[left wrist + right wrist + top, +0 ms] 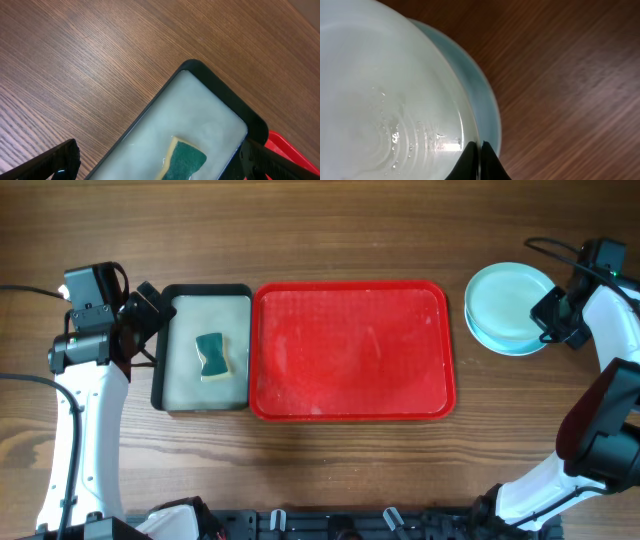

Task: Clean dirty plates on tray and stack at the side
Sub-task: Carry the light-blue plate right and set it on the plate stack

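Holding left gripper (pixel 152 322) wide open near the table's left edge, fingers (pixel 56 162) spread far apart, wrist angling down and rightward. Pinching right gripper (pixel 549 313) fully closed near the far right corner, fingertips (pixel 492 166) pressed together, arm arching up from the front edge.

Twin arms in white and black.
Left arm (pixel 88 430) and right arm (pixel 612 315): rounded white shells, bulky black joints; left hand (pixel 150 328) and right hand (pixel 555 315) with tapered black fingers; boxy black wrist cameras (pixel 88 284); thin black cables (pixel 25 377) alongside.
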You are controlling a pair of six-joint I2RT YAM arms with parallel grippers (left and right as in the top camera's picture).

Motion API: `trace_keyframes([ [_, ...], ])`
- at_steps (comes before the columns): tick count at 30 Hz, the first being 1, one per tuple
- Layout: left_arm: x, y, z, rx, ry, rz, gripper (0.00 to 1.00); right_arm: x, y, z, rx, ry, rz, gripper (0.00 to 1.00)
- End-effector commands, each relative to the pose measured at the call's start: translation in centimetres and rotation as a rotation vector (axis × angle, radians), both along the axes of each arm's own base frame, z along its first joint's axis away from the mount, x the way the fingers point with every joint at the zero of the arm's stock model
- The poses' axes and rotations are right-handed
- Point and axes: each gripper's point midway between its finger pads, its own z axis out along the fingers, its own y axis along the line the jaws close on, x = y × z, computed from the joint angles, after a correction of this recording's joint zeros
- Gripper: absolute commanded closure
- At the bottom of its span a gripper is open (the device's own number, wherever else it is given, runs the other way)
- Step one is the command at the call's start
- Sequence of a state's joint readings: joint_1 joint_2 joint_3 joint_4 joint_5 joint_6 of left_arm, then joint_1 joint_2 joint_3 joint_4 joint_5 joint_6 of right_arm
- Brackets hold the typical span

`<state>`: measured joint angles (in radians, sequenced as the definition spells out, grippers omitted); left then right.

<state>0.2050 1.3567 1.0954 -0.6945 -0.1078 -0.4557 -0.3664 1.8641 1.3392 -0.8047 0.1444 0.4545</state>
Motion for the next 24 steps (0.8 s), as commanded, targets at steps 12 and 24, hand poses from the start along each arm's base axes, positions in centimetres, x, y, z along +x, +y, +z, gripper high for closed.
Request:
trace_keyframes([
  [12,0.3,0.4,0.7,0.005,-0.021,0.022,0.00,1.3,3.9,-0.2,0.153,-0.046,0.221,0.29],
  [24,0.3,0.4,0.7,0.005,-0.021,0.022,0.00,4.1,15.3,0.0,0.089,-0.033,0.831,0.11],
])
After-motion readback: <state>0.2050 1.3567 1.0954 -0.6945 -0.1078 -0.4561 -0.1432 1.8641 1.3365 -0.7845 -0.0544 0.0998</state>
